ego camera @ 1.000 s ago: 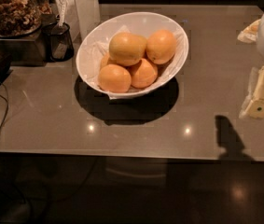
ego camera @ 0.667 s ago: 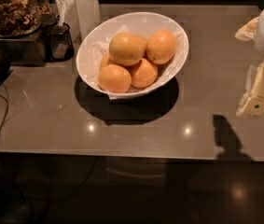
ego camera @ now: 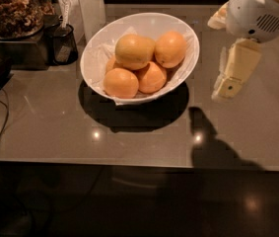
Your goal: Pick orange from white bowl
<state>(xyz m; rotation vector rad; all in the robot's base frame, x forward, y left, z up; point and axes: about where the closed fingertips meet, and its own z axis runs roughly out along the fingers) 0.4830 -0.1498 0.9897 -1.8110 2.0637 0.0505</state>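
Approach step: the pincer (ego camera: 220, 56) hangs spread and empty at right. Next it must travel left over the white bowl (ego camera: 97, 48) and drop onto the orange (ego camera: 133, 51).

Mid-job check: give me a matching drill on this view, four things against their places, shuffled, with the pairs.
Things:
1. orange
2. white bowl
3. dark cup
4. pincer

Places:
A. right of the bowl, outside it, above the table
B. atop the smaller fruits
C. left of the bowl, beside the jar
D. on the table, holding the fruit

Pairs: 1-B; 2-D; 3-C; 4-A
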